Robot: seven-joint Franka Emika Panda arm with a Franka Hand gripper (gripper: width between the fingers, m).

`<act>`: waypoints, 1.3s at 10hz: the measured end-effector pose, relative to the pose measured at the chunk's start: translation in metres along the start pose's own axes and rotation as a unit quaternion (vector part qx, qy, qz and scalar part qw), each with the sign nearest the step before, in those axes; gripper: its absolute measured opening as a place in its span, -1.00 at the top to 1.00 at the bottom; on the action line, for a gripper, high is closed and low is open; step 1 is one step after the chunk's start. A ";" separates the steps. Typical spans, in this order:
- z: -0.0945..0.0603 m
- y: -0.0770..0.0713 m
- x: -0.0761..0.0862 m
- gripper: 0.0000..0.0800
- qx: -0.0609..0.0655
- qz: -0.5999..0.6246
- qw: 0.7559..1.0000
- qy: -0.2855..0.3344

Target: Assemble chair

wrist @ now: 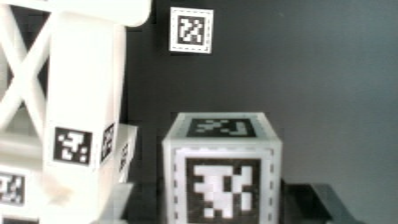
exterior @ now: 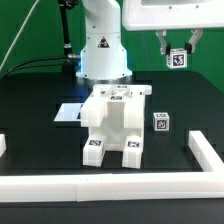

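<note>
Chair assembly (exterior: 115,122): standing upright at centre of table (exterior: 40,150), tagged feet facing its near edge. Gripper (exterior: 178,52): aloft, clamped on small tagged block (exterior: 178,60).

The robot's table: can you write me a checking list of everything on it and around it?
Surface: black table, edged by white border rails; the marker board lies flat on it.
Job's things: part-built chair stands mid-table; loose tagged block sits apart, to the exterior view's right of it.
Clutter: nothing seen.
Grippers: gripper high above the table, shut on a small tagged piece.
Cables: black cables run behind the table, beside the robot base.
Surroundings: green backdrop.
</note>
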State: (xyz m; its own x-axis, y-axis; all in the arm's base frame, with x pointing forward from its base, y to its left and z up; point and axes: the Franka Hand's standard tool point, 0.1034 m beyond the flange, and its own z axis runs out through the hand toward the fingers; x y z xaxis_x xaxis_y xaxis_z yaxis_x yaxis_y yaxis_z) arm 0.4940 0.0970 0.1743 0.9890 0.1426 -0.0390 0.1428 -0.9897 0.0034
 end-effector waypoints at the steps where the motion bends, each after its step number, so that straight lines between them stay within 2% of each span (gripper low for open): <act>1: -0.011 0.018 0.011 0.29 -0.005 -0.027 1.000 0.007; 2: -0.017 0.035 0.020 0.29 -0.007 -0.057 0.998 0.013; 3: -0.015 0.044 0.021 0.29 -0.007 -0.079 0.997 0.013; 4: -0.011 0.046 0.019 0.29 0.000 -0.080 0.997 0.009; 6: -0.010 0.045 0.019 0.29 -0.001 -0.080 0.997 0.008; 7: -0.007 0.047 0.019 0.29 -0.006 -0.086 0.996 0.008; 8: 0.005 0.054 0.023 0.29 -0.025 -0.105 0.994 0.001; 9: 0.017 0.062 0.033 0.29 -0.039 -0.117 0.992 -0.008; 11: 0.027 0.075 0.038 0.29 -0.043 -0.140 0.989 -0.015; 13: 0.032 0.065 0.036 0.29 -0.043 -0.131 0.990 -0.013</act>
State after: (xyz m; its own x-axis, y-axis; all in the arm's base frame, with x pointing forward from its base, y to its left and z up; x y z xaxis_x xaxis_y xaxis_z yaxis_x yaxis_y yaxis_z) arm 0.5380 0.0381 0.1415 0.9165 0.3926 -0.0764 0.3979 -0.9144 0.0749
